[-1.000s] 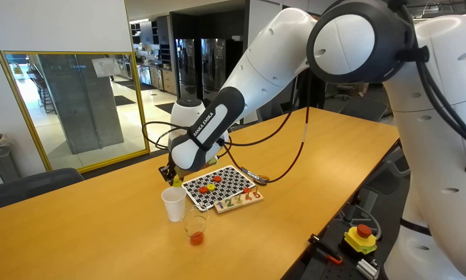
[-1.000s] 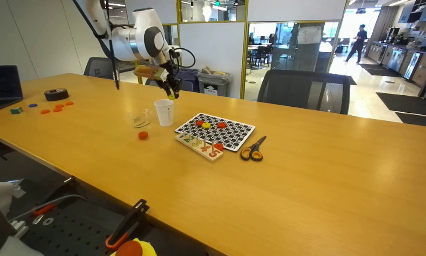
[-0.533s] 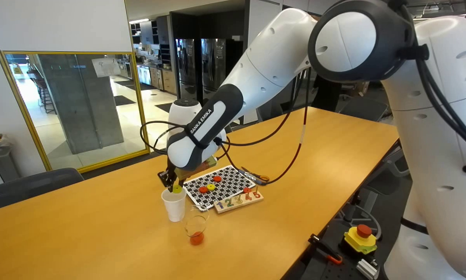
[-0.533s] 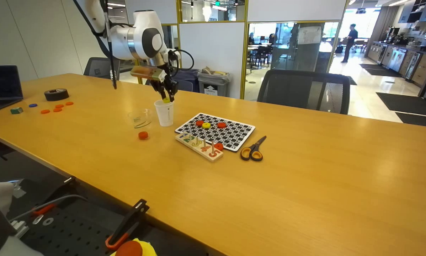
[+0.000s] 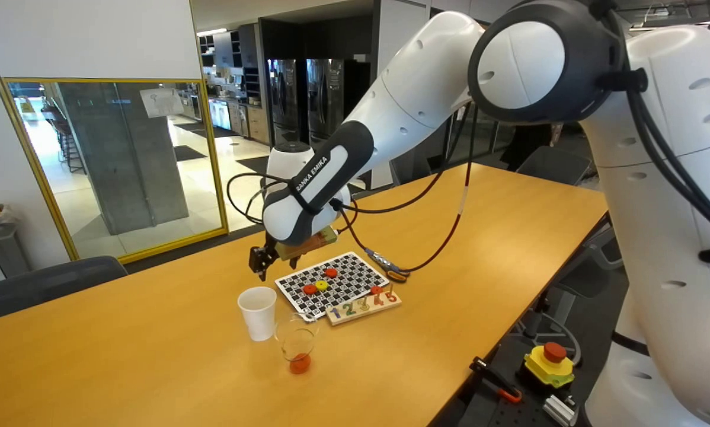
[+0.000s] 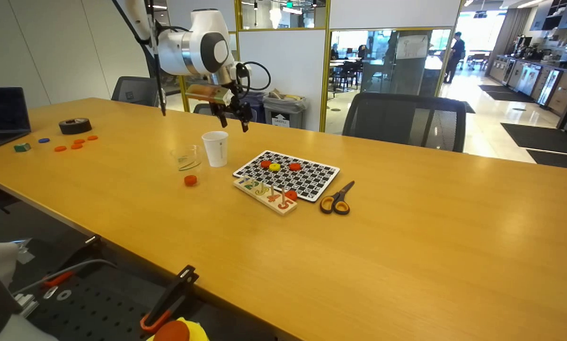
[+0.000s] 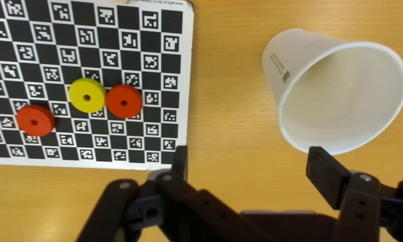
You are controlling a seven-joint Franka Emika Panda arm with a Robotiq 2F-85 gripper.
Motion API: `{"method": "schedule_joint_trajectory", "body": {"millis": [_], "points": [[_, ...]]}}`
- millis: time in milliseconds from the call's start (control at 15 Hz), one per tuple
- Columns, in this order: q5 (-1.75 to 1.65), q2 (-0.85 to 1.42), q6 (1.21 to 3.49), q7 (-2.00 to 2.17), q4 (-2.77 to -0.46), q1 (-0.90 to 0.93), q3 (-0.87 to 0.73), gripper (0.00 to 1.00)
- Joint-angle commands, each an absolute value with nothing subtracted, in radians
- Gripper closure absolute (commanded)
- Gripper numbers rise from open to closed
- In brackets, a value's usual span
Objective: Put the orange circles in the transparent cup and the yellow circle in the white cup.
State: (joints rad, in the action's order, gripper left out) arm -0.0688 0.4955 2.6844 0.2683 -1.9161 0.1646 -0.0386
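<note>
Long wooden table (image 6: 406,237) seen; flat black-and-white checked board (image 7: 87,53) laid on it. Black gripper (image 7: 250,163) held over table, fingers spread apart. Wide-topped white cup (image 6: 216,154) stood near board; round clear plastic cup (image 6: 187,158) set beside it. Orange-red round discs (image 7: 124,101) seen on board and at clear cup's bottom; yellow round disc (image 7: 87,95) on board.

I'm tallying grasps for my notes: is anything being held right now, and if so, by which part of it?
Nothing is held: in the wrist view, the hand stands with its jaws wide apart and nothing gripped between them.
</note>
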Motion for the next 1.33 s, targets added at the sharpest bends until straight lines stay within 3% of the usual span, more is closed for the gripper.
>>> {"method": "schedule_joint_trajectory", "body": {"millis": [0, 867, 1267], "points": [[-0.078, 0.483, 2.693, 0.329, -1.918, 0.169, -0.089, 0.00], [0.117, 0.652, 2.423, 0.760, -1.717, 0.159, -0.127, 0.00], [0.226, 0.752, 2.458, 0.968, -1.621, 0.132, -0.110, 0.00]]}}
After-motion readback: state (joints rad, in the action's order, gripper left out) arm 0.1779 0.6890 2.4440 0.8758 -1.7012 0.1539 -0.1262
